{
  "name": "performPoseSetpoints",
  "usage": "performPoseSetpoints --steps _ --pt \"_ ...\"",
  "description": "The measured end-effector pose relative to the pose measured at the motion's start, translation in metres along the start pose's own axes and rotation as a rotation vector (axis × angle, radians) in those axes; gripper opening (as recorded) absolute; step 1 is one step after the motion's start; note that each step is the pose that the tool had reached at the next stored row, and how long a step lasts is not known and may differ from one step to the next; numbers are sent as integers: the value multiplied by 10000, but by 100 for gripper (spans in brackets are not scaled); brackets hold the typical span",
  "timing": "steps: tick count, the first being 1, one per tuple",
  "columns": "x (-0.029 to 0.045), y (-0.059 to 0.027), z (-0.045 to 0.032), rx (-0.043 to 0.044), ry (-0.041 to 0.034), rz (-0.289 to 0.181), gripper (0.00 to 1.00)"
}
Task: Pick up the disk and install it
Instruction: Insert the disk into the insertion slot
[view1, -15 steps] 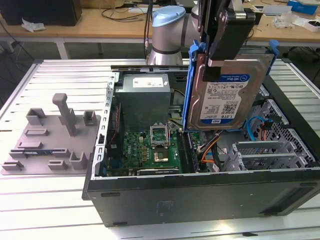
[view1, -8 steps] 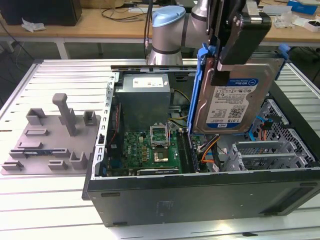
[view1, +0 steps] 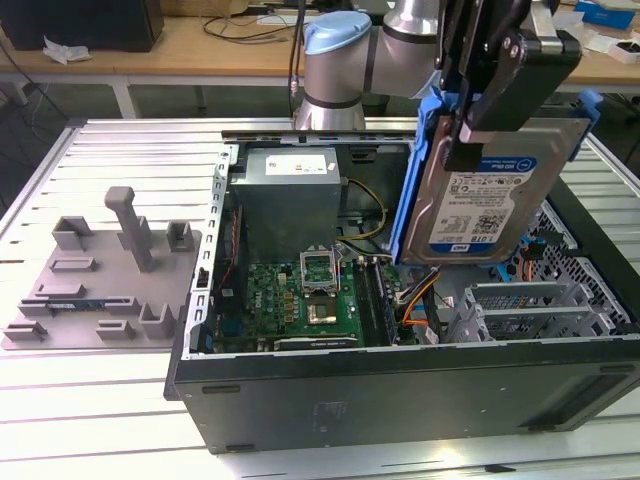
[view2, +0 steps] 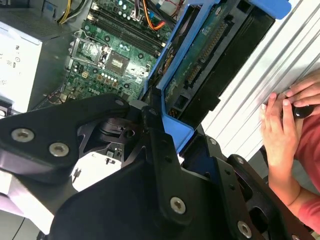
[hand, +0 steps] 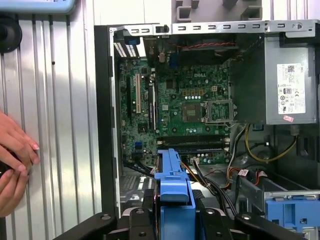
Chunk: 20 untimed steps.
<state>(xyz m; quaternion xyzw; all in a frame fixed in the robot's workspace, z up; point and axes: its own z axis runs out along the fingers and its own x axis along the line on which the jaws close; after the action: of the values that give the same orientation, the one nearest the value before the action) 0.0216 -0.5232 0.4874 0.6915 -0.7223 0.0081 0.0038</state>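
Note:
The disk (view1: 487, 205), a silver hard drive with a white-and-blue label in a blue plastic carrier, hangs nearly upright over the open computer case (view1: 400, 385), towards the exterior view's right. My gripper (view1: 497, 95) is around its upper edge, one black finger (view1: 468, 135) lying across the label side. In the second wrist view the disk's circuit-board underside (view2: 207, 57) and blue frame run away from the black gripper body. In the first wrist view the carrier's blue edge (hand: 173, 192) shows between the jaws, above the case interior.
Inside the case lie a green motherboard (view1: 300, 295), a grey power supply box (view1: 288, 195) with a white sticker, and a metal drive cage (hand: 290, 207) with a blue handle. A grey fixture plate (view1: 100, 285) sits on the exterior view's left. A person's hands (view2: 280, 127) rest on the slatted table.

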Motion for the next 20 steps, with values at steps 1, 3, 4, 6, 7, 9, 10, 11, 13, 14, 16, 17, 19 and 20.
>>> performPoseSetpoints --steps 1,3,4,6,7,9,10,11,13,14,16,17,19,20 --pt "5 -9 0 -9 -9 -6 37" --pt "17 -29 1 -27 -30 -19 37" --pt "27 -46 1 -43 -40 -30 37" --pt "42 -68 2 -60 -44 -42 37" --pt "64 -96 3 -68 -44 -49 37" --pt "89 -128 4 -71 -44 -55 37" --pt "106 -151 4 -71 -43 -59 37" --pt "117 -167 4 -72 -44 -60 37" --pt "157 -228 5 -72 -43 -67 37" --pt "169 -250 6 -72 -44 -67 37" --pt "201 -331 8 -72 -46 -68 37" --pt "219 -386 8 -72 -48 -70 37" --pt "237 -460 10 -73 -53 -68 37" --pt "243 -488 11 -73 -55 -68 37"
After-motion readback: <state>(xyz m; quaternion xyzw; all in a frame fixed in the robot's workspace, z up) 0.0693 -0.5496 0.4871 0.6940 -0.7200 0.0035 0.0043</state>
